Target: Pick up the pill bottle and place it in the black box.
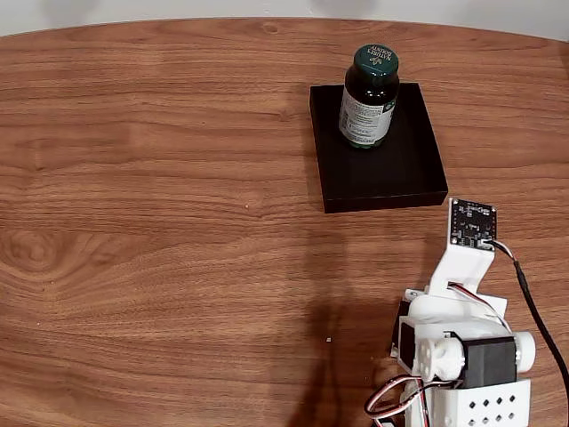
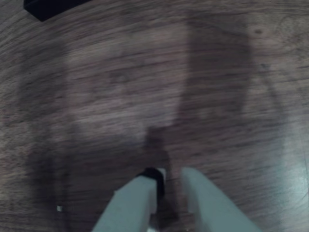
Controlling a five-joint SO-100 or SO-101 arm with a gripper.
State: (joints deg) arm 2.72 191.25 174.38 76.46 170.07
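Fixed view: wooden table [image 1: 160, 222], grain running left to right, far edge curved along the top. Black box [image 1: 391, 178] sits on the right half, nearer the far edge than the near one. Pill bottle [image 1: 368, 96] stands upright inside the box, at its far side and left of the box's middle, green cap up, white label facing the camera. Robot arm [image 1: 458, 356] at the near right corner, white with a black motor. A small black circuit board [image 1: 472, 223] on a white bracket sits atop the arm, just beside the box's near right corner. A black cable [image 1: 533, 311] trails to the right edge.

Wrist view: blurred. Gripper [image 2: 171, 176] enters from the bottom edge over bare wood, two pale fingers [image 2: 205, 200] a narrow gap apart, nothing between them. A corner of the black box [image 2: 48, 7] shows at top left.
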